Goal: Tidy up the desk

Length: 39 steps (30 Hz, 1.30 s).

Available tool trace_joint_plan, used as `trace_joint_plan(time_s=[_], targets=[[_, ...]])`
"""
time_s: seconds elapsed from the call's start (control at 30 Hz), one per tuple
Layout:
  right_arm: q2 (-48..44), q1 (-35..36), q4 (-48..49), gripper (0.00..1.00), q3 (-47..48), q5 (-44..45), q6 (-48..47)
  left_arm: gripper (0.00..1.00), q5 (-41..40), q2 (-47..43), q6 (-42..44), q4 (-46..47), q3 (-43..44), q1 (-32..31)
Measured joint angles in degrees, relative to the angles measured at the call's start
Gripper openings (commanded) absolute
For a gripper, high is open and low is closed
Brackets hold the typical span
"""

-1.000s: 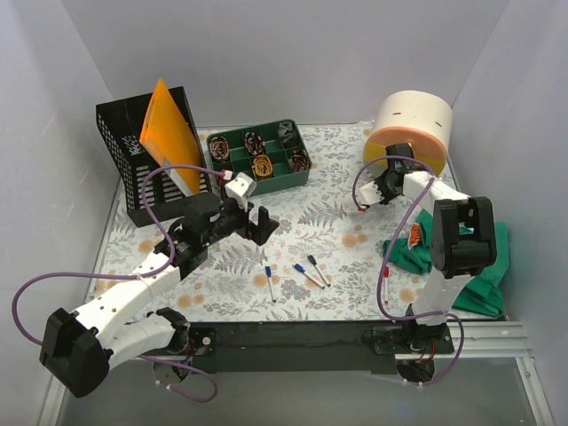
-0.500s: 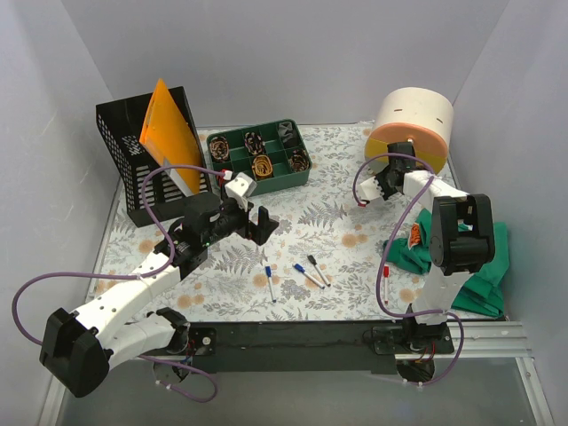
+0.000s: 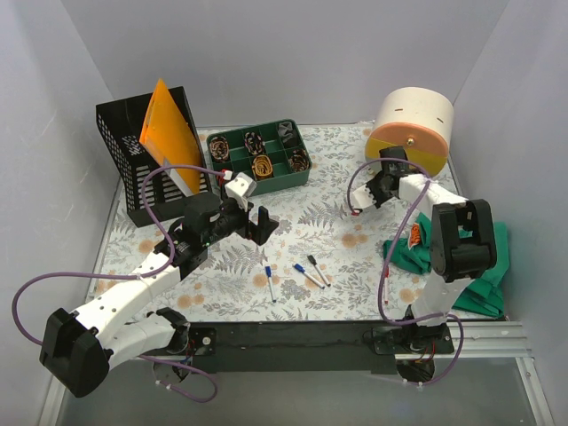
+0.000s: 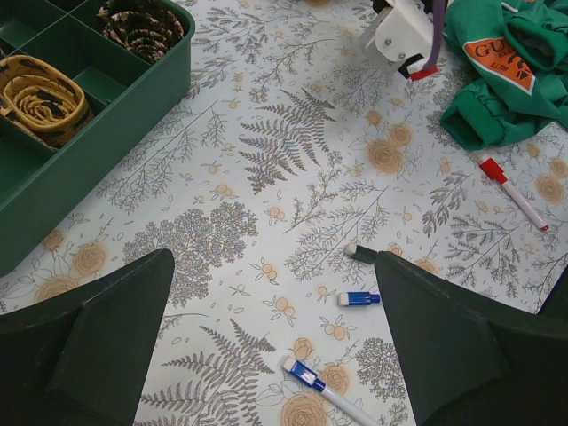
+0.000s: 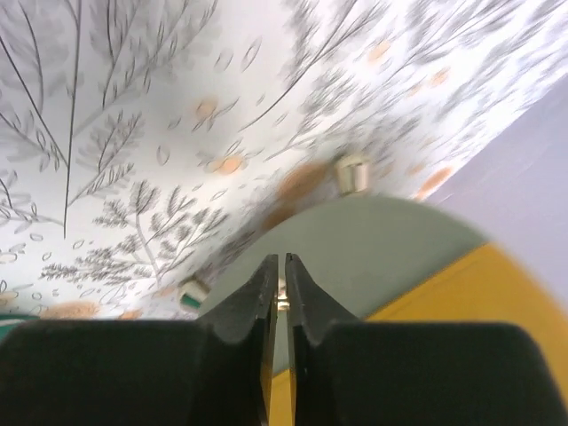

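Jaws spread wide, the left gripper (image 4: 272, 266) hangs over the desk (image 4: 266, 177), near its middle. The right gripper (image 5: 277, 264), at the far right corner, has its jaws drawn together to a thin slit. Their tips point at the grey underside of a tilted round container (image 3: 413, 115), cream with a yellow-orange band.

The desk wears a pale covering printed with grey-green ferns and orange flowers. A black-capped marker and two blue-capped markers (image 4: 324, 395) lie loose on it below the left fingers. A red marker (image 4: 515, 191) lies near a crumpled green cloth (image 4: 497, 89) at the right edge. A green tray (image 3: 266, 185) holding coiled bands sits at the far side. Beside it stands a black mesh file holder (image 3: 120, 151) with an orange folder (image 3: 164, 124). A black bar (image 3: 293, 342) runs along the near edge, and plain pale grey walls close in the other three sides.

Against a second ago, the right wrist has shifted slightly left and the container shows more of its yellow-orange band. The left arm and the pens have not moved.

The desk lies directly beneath the open left jaws, its print filling the gap between them. For the right jaws it lies to one side, beyond the container's rim. Whether those tips touch the container cannot be told.
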Motion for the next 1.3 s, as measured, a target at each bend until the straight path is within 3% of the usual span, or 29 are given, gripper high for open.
trace_joint_plan(time_s=[0.1, 0.17, 0.27, 0.4, 0.5, 0.6, 0.73, 1.03, 1.13, 1.3], targets=[[-3.82, 2.91, -2.89, 0.39, -0.02, -4.57, 0.96, 0.98, 0.0, 0.0, 0.0, 0.0, 0.0, 0.0], [-7.45, 4.74, -4.63, 0.42, 0.48, -8.44, 7.76, 0.98, 0.04, 0.0, 0.0, 0.0, 0.0, 0.02], [-10.73, 5.79, -7.3, 0.51, 5.81, -11.61, 23.63, 0.98, 0.04, 0.0, -0.02, 0.0, 0.0, 0.0], [-12.04, 3.32, -7.3, 0.81, 14.99, -12.76, 45.4, 0.98, 0.07, 0.0, -0.04, 0.0, 0.0, 0.0], [-12.28, -2.71, -7.34, 0.99, 21.97, -14.64, 61.94, 0.98, 0.13, 0.0, -0.07, 0.02, 0.0, 0.0], [-12.61, -10.19, -6.49, 0.98, 26.71, -14.53, 73.59, 0.98, 0.33, 0.0, -0.22, 0.02, 0.0, 0.0], [-13.05, -13.81, -6.38, 0.98, 27.1, -11.76, 79.87, 0.98, 0.59, 0.0, -0.24, 0.02, 0.0, 0.0], [-4.85, -17.42, -9.38, 0.95, 31.01, -11.65, 79.62, 0.98, 1.38, -0.09, -0.28, 0.04, 0.0, 0.0], [-1.53, -17.73, -10.27, 0.91, 31.78, -11.74, 78.29, 0.98, 1.4, -0.11, -0.31, 0.04, 0.0, 0.0], [1.2, -17.92, -10.34, 0.65, 32.7, -13.22, 75.36, 0.98, 1.38, -0.11, -0.31, 0.04, 0.0, 0.0]])
